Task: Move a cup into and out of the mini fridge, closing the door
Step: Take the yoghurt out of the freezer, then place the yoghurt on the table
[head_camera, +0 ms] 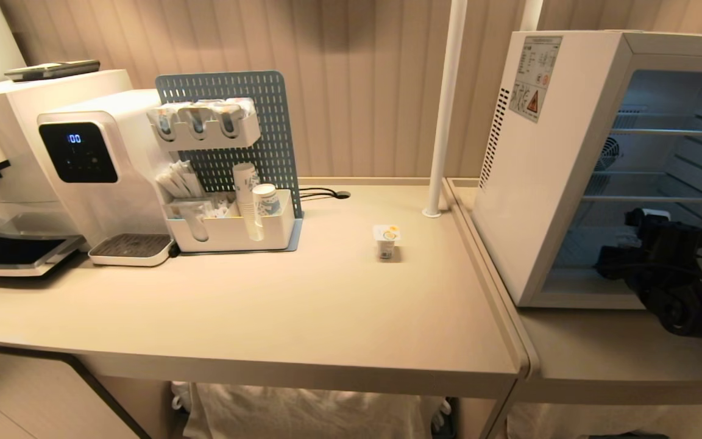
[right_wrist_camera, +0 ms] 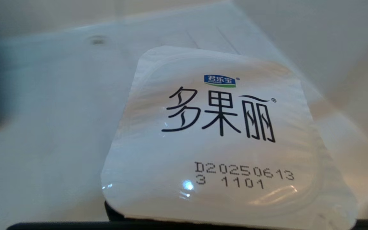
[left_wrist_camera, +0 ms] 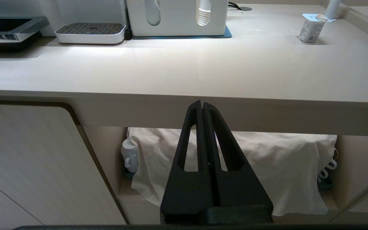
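Cup (right_wrist_camera: 222,134) inside mini fridge (head_camera: 546,171), foil-sealed

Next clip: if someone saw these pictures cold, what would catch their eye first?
Probably the mini fridge at the right of the counter, its front open and the right gripper reaching onto its bottom level. The right wrist view is filled by the foil lid of a yogurt cup close under that gripper. A second yogurt cup stands alone mid-counter, and the left gripper hangs shut below the counter edge.
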